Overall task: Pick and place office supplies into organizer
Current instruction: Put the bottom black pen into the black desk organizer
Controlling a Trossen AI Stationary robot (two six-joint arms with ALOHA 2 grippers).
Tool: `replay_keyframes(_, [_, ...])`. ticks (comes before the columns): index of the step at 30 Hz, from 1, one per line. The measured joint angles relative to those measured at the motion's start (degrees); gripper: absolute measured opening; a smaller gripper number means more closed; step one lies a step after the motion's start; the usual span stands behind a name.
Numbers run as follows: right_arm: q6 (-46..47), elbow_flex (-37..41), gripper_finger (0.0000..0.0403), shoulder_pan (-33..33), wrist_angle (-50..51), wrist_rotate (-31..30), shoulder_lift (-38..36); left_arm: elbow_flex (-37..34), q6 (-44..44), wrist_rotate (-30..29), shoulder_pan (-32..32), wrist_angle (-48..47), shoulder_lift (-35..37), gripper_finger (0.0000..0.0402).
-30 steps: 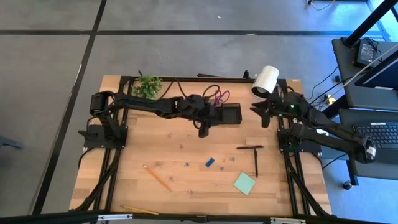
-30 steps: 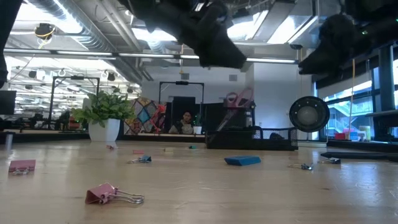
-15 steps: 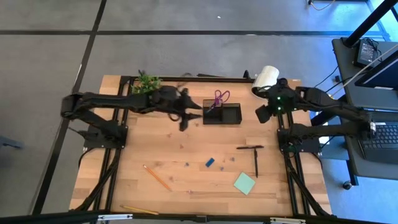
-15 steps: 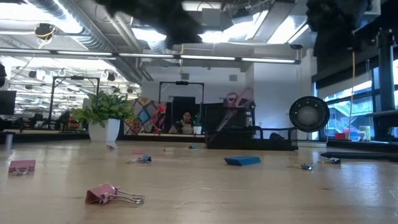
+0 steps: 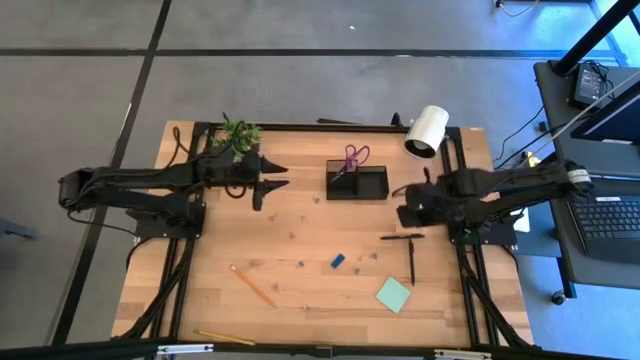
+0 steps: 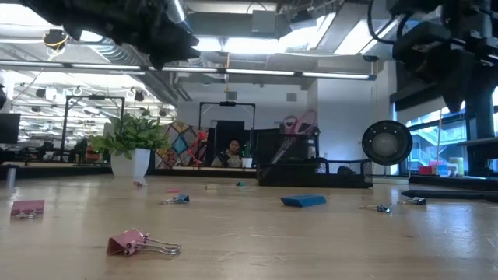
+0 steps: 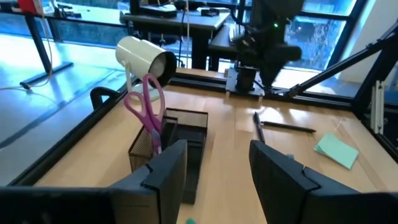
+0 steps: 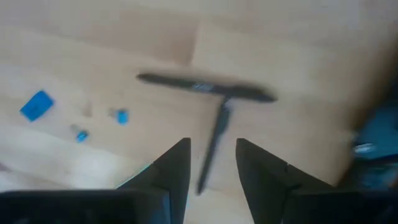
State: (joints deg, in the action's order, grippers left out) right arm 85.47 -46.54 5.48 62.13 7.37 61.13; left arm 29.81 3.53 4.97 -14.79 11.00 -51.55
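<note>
Purple-handled scissors (image 5: 351,158) stand in the black compartmented organizer (image 5: 370,184); pens (image 5: 402,238), pencils (image 5: 253,285), green pad (image 5: 393,294) await; both tools spread, empty.

A grey floor (image 5: 330,90) crossed by dark seams is spreading around the wooden table (image 5: 300,235). A dark desk (image 5: 590,110) carrying a keyboard (image 5: 612,216) is standing just beside the table's right edge. Across the table, an open office is stretching back under long ceiling lights (image 6: 327,75) and exposed ducts (image 6: 101,47). A window (image 6: 436,132) is letting in daylight on the right, near a round lamp head. A person (image 6: 232,152) is sitting far behind at a workstation.
</note>
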Motion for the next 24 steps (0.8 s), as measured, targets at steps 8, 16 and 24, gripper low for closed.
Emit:
replay_keyframes(8, [12.4, 1.1, 0.0133, 11.0, -1.3, -4.2, 6.4, -0.3, -0.2, 0.0, 0.0, -0.4, 0.9, 0.0169])
replay_keyframes(16, [15.1, 1.1, 0.0133, 14.8, -3.2, -4.9, 15.1, -0.3, -0.2, 0.0, 0.0, -0.5, 0.9, 0.0169])
replay_keyframes(24, [14.8, 1.1, 0.0133, 14.2, -4.1, -6.0, 20.8, -0.2, 0.2, 0.0, 0.0, -0.7, 0.9, 0.0169])
